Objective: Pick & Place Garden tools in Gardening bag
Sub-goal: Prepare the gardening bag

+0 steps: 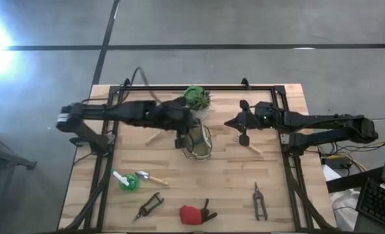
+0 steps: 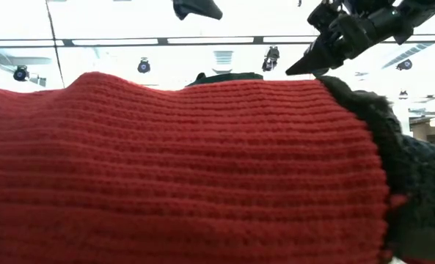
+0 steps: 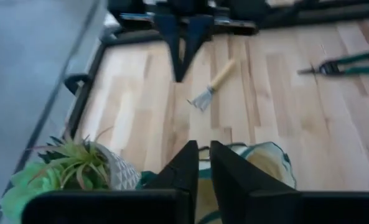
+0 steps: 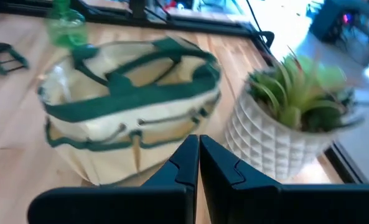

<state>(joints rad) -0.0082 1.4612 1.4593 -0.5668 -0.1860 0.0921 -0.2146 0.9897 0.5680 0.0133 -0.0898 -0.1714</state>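
The gardening bag (image 1: 200, 140), tan with dark green trim, stands on the table's middle with its mouth up, also seen in the right wrist view (image 4: 128, 112). My left gripper (image 1: 178, 139) hangs over the bag's left side, fingers nearly together with nothing between them (image 3: 200, 163). My right gripper (image 1: 244, 127) hovers shut right of the bag (image 4: 198, 155). A wooden-handled rake fork (image 1: 250, 146) lies flat on the table beneath it (image 3: 212, 87). Along the near edge lie a green-and-white tool (image 1: 124, 180), a trowel (image 1: 150, 177), two pruners (image 1: 149, 205) (image 1: 260, 201) and a red-and-black item (image 1: 195, 213).
A green plant in a white pot (image 1: 197, 99) stands just beyond the bag, close to both grippers (image 4: 284, 124). A wooden handle (image 1: 154, 136) shows under my left arm. The red knit item (image 2: 180, 169) fills the low view. A dark frame (image 1: 108, 188) runs along the table's sides.
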